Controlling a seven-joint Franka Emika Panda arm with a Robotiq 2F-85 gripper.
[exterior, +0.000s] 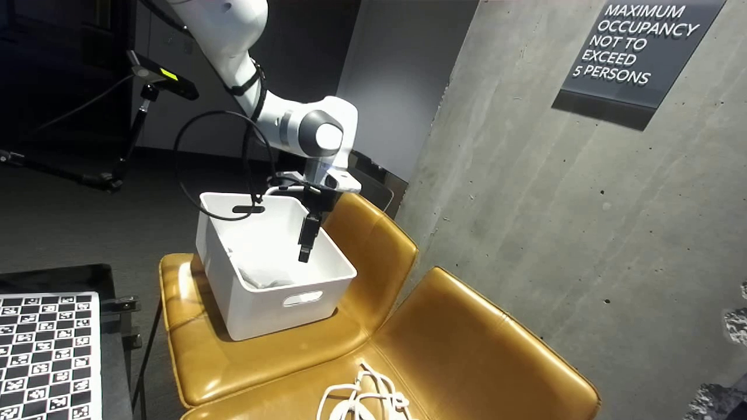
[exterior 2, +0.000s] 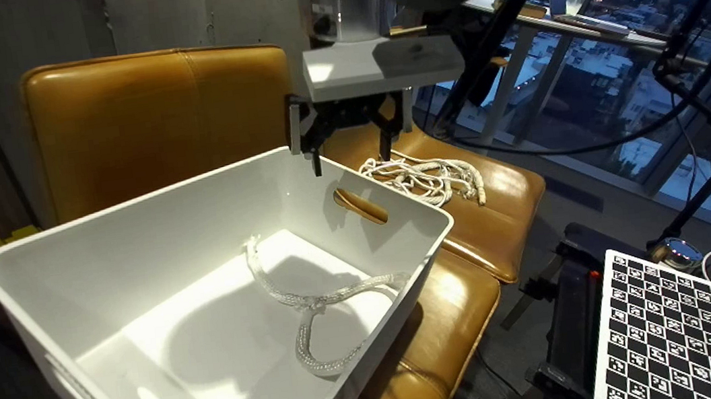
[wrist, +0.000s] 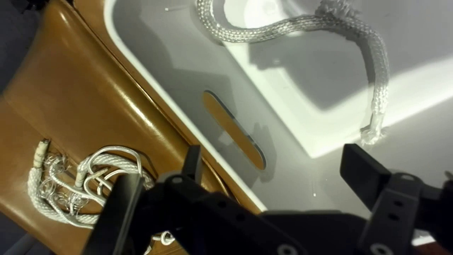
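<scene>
Wrist view: black two-fingered tool (wrist: 277, 168), fingers apart, at the rim of a white plastic bin (wrist: 177, 60)

Wide gap between the fingers; a wall of the bin and its oval hand-hole show through it. Height above the rim cannot be judged. Off-white braided rope (wrist: 380, 78) lies curved on the bin's floor, one frayed end near a corner.

Surface: bin stands on the seat of a mustard-brown leather chair (exterior: 262, 356), sheen strong under hard light. Second chair of the same leather (exterior: 484, 338) just beside it; on its seat a loose tangle of white cord and thicker rope (wrist: 113, 160), some ends frayed.

Room: pitted grey concrete wall (exterior: 525, 204) behind the chairs in an exterior view, carrying a dark sign (exterior: 636, 52) lettered MAXIMUM OCCUPANCY NOT TO EXCEED 5 PERSONS. Dark floor (exterior: 128, 233) beyond the bin. Tall windows (exterior 2: 631, 10) in an exterior view, dim blue sky, pale rooftops below. Black-and-white checkered board (exterior 2: 690, 328), patterned with small codes, near the chairs in both exterior views. White jointed robot arm (exterior: 233, 41) hangs over the bin. Small black camera (exterior: 166, 76) on a thin black stand, in an exterior view.
</scene>
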